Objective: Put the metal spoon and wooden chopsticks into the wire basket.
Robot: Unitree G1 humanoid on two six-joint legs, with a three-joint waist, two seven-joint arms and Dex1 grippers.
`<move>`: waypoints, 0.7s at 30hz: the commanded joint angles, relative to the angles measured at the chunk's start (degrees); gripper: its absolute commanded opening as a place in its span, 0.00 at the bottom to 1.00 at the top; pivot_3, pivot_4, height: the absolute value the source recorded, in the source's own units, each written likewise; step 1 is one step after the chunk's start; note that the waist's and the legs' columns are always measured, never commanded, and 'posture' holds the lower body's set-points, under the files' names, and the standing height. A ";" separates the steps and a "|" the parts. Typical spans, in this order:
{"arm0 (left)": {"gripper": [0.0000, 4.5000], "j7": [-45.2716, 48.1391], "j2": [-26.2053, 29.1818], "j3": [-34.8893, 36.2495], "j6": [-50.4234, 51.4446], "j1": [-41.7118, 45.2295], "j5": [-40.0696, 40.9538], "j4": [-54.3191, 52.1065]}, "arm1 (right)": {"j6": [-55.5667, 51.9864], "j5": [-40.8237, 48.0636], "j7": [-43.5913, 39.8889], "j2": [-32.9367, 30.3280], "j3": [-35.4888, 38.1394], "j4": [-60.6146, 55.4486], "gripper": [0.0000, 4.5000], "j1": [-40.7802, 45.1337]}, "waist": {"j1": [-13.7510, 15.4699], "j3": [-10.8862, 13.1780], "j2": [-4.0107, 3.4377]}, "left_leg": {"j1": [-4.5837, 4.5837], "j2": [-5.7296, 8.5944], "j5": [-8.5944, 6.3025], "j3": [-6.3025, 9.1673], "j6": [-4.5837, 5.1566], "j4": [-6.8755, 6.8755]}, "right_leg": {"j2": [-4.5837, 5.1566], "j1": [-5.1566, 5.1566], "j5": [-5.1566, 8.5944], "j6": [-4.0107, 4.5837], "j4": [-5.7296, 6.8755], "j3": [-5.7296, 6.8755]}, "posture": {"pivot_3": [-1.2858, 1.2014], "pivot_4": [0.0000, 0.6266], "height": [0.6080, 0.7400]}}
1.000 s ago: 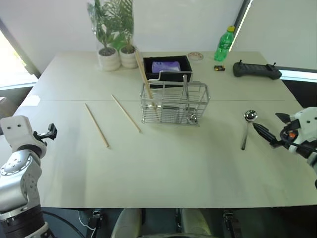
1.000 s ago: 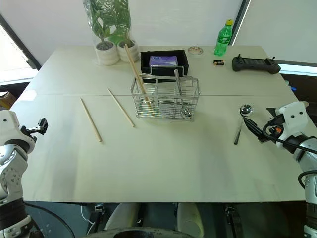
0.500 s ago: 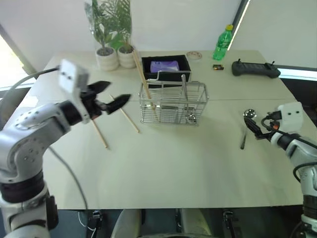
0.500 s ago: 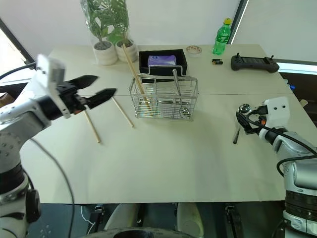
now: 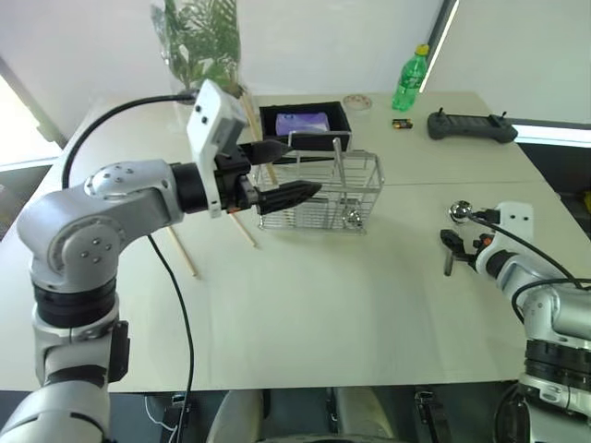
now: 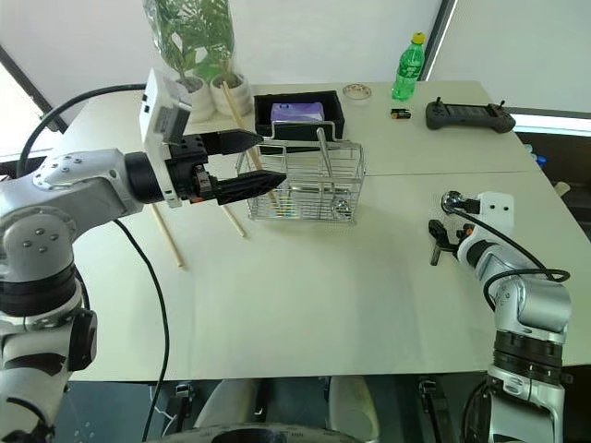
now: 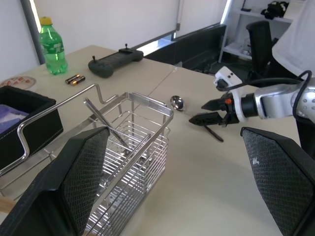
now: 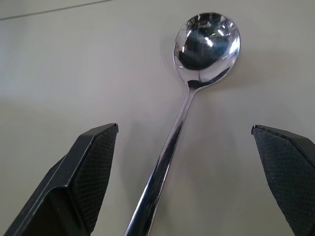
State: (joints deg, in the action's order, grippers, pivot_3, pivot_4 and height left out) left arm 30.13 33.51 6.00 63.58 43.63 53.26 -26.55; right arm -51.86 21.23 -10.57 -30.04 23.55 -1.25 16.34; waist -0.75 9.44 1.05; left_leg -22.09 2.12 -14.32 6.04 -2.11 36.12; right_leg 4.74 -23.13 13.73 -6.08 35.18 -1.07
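Since the earlier frame our left gripper [image 5: 282,171] has swung in from the table's left edge and now hangs raised just in front of the wire basket [image 5: 323,192], fingers spread wide, holding nothing; our right gripper [image 6: 441,237] has dropped to a little above the table [image 5: 305,305] near the right edge, also spread wide, with the metal spoon [image 8: 194,83] lying flat between its two fingers, untouched as far as we can tell. Spoon bowl [image 5: 460,211] points toward the far edge, handle runs back toward the near edge. Wire basket sits mid-table toward the far side, upright, already holding one leaning chopstick [image 6: 242,125] and a metal utensil [image 7: 106,123]. Two more wooden chopsticks [image 6: 167,235] lie flat on the table left of the basket, apart from each other, the nearer-to-basket one [image 6: 232,220] partly hidden by our left arm. Behind the basket a black tray [image 5: 305,125] with a purple object. Potted plants [image 5: 199,41] at the far left, green bottle [image 5: 407,76], small battery [image 5: 400,122] and black controller [image 5: 471,126] along the far right edge.
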 commanded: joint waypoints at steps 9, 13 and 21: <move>1.00 -0.47 0.79 0.94 0.62 3.48 4.84 -1.95 | 10.61 -3.61 0.47 0.37 -1.55 16.66 0.99 8.83 | -0.24 0.01 -0.02 | 0.04 -0.03 0.00 0.00 0.00 -0.04 | -0.05 0.01 -0.06 -0.10 0.01 -0.01 | 0.52 0.24 0.82; 1.00 -0.08 1.79 0.43 0.99 3.49 5.75 -2.42 | 12.18 -4.00 0.69 1.14 -2.20 19.87 0.99 10.59 | -0.30 0.01 -0.01 | 0.05 -0.03 0.00 -0.01 0.00 0.00 | -0.05 0.03 -0.06 -0.11 0.01 -0.03 | 0.52 0.24 0.82; 1.00 -0.25 2.74 -0.67 0.55 3.70 5.90 -2.23 | 6.83 -4.64 1.63 0.78 -3.37 21.50 0.99 12.96 | -0.43 0.01 -0.01 | 0.10 -0.04 0.00 -0.01 0.00 0.00 | -0.07 0.06 -0.06 -0.10 0.01 -0.04 | 0.52 0.24 0.82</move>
State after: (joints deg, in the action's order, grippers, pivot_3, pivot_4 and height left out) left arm 29.88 35.72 5.18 64.74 45.75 59.21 -27.76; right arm -42.03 16.40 -8.74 -29.24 20.89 19.25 28.28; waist -1.18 9.45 1.04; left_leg -21.96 2.08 -14.32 6.03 -2.11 36.12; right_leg 4.68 -23.05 13.67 -6.17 35.20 -1.12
